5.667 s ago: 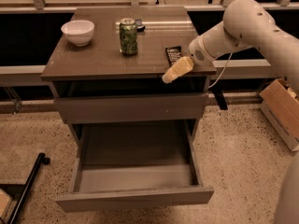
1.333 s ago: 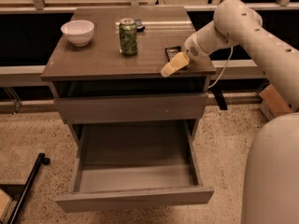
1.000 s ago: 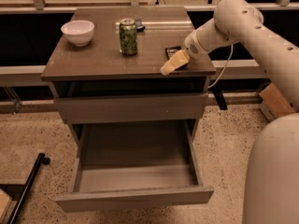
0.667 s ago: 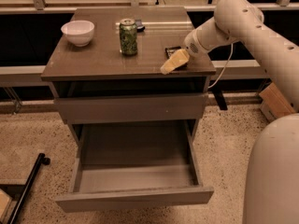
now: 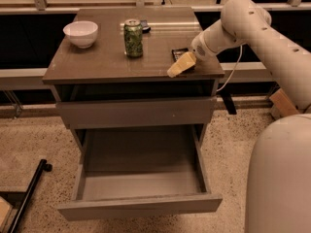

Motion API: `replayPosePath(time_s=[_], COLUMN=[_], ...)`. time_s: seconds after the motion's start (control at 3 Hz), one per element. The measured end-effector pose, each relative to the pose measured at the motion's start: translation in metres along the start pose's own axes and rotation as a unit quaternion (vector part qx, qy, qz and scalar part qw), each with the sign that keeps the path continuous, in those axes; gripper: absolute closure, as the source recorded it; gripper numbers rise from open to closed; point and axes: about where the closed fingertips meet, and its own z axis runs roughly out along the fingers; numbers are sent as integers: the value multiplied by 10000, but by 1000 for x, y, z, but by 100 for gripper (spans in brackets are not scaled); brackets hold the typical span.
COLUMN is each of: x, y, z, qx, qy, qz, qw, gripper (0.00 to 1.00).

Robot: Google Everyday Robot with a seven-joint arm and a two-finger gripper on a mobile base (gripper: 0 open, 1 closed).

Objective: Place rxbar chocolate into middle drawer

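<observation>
Status: my pincer (image 5: 181, 65) sits low at the front right of the worktop (image 5: 97, 62), with the rxbar chocolate (image 5: 178, 53) lying flat just behind it, partly hidden by it. Honestly can't tell if the pincer is spread or squeezed together, but it's not pinching anything. The middle drawer (image 5: 141, 205) stands pulled out below, well apart from both.

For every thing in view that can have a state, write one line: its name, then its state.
Middle drawer: pulled open, empty.
Upper drawer: shut.
Rxbar: flat on the cabinet top, outside the drawer.
Can: upright.
Bowl: upright.
Gripper: at the rxbar, near the top's right edge.
</observation>
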Motion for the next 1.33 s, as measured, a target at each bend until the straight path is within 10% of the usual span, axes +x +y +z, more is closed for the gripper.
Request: replayPosePath(time_s=[1.33], x=[-9], y=[11], z=[-16], qx=[168], qy=[-41], qz=[-129], qw=[9998], gripper=[93])
